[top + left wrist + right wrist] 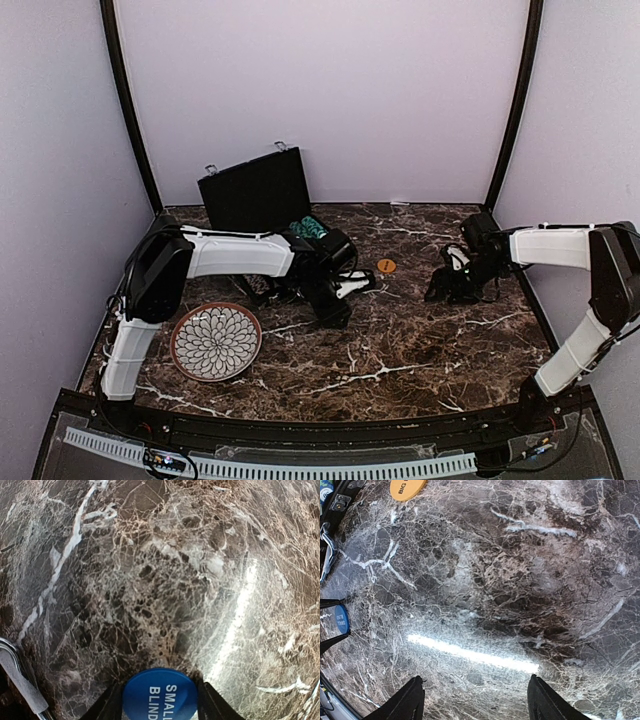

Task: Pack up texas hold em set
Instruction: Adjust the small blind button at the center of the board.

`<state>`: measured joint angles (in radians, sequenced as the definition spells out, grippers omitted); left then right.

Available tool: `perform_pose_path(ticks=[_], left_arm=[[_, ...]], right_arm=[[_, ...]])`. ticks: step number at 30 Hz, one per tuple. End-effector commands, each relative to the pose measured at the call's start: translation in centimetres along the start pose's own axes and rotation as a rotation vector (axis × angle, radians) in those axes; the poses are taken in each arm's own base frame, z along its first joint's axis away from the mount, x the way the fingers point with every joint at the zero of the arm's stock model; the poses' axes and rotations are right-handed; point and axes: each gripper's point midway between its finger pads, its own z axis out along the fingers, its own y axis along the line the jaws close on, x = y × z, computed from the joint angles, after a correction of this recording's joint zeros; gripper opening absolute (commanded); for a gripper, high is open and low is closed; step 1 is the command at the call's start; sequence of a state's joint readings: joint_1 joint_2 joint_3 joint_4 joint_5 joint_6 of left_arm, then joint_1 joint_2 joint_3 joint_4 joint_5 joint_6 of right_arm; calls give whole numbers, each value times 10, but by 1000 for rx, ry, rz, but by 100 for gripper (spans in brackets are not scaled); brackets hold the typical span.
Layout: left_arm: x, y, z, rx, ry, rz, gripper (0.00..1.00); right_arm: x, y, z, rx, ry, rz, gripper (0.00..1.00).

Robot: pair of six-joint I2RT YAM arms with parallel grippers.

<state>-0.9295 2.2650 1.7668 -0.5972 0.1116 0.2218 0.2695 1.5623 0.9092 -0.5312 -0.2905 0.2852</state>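
Blue button (160,697) looked light, slippery; edge grip best. Left gripper (159,687), half shut, pinched its edges. Right gripper (476,680) open, empty.

the blue button (159,698) runs off the bottom edge, its lettering cut short; whether the left gripper (159,687) actually touches it is unclear. the orange button (406,487) is clipped by the top edge.

- A glossy dark brown marble-patterned tabletop (420,340) with white veins.
- Plain pale lilac walls (330,90) stand on three sides.
- Black curved poles (125,100) rise at the back corners.
- A bright streak of light (475,655) reflects off the tabletop.
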Motion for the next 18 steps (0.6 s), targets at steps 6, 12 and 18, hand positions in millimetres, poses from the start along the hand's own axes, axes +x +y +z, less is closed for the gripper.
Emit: perform_pose_path(ticks=[6,12,18], left_arm=[[-7,-9,-9,31,-3,0,49],[-14,-6,-19,14,-28,5,49],[-17,-6,-26,5,-39,6,49]], right_arm=[[2,-1,-1,1,3,-6,71],[1,0,-1,0,0,-8,71],[1,0,-1,-1,2,-9,71]])
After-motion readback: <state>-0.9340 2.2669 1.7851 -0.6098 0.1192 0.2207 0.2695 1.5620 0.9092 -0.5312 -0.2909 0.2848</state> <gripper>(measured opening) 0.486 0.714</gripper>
